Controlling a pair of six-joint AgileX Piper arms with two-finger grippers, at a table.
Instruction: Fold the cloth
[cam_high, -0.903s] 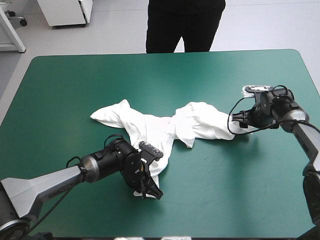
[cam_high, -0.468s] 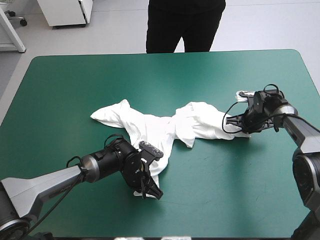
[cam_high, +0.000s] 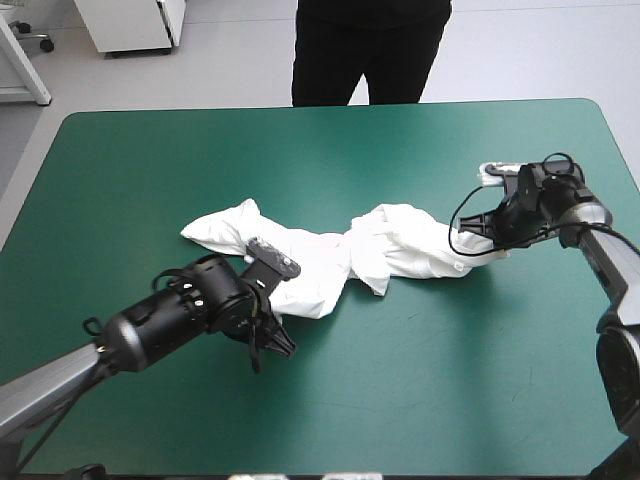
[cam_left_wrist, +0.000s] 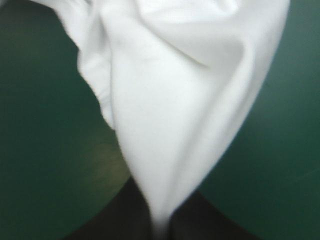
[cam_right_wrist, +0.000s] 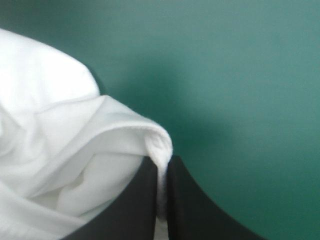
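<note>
The white T-shirt (cam_high: 320, 255) lies crumpled in a long band across the middle of the teal-green table. My left gripper (cam_high: 275, 345) is at its near side, shut on a fold of the T-shirt (cam_left_wrist: 185, 100) that runs down into the closed black fingers (cam_left_wrist: 135, 215). My right gripper (cam_high: 482, 243) is at the shirt's right end. In the right wrist view the hem of the T-shirt (cam_right_wrist: 65, 150) is pinched between the right gripper's (cam_right_wrist: 162, 200) fingers, which are all but shut. The left arm hides the cloth right at its grip in the high view.
Bare teal-green cover (cam_high: 430, 380) surrounds the shirt on every side. The table's right edge (cam_high: 625, 160) runs close behind the right arm, and the left arm reaches in over the near left corner.
The right gripper went from open to shut on the shirt's right end. The left gripper moved left and farther from the near edge, dragging the shirt's near flap with it.
</note>
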